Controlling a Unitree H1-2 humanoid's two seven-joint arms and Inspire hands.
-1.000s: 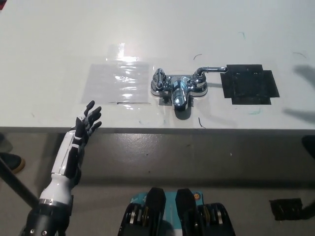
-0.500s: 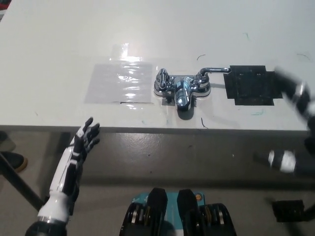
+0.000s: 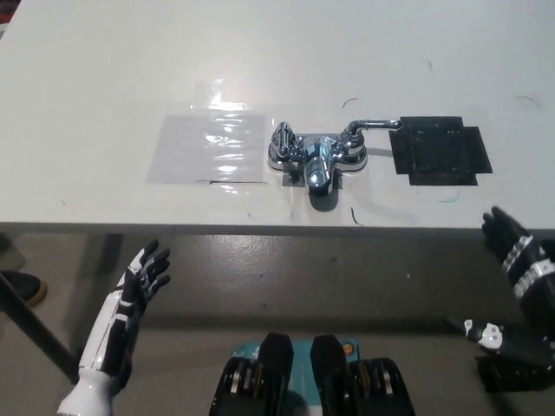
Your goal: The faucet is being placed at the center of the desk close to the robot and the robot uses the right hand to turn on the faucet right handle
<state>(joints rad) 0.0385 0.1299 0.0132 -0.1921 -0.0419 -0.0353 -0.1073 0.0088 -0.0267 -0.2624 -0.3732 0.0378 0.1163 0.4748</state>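
Near the front edge of the desk (image 3: 104,69), about midway along it, the faucet (image 3: 316,156) is seen standing with its spout toward the robot. Its right handle (image 3: 371,126) is a slim lever laid out toward the black patch (image 3: 440,149) at the right, and a sheet of clear film (image 3: 208,147) is taped down at the left of the fixture. No hand is on the handle.

The likeliest fault is judged to be a glancing contact. The lever is thin and polished, so fingers brought in from the side could slide off it. The whole faucet could also be pushed across the desk if it is not fixed down, which cannot be told. The spout could be struck if the approach is made too far toward the middle.

The right hand (image 3: 513,251) is held at the desk's front edge near its right corner, well apart from the handle, with fingers extended upward, loosely apart, and nothing grasped. The left hand (image 3: 143,277) is rested below the front edge at the left, fingers spread, empty.
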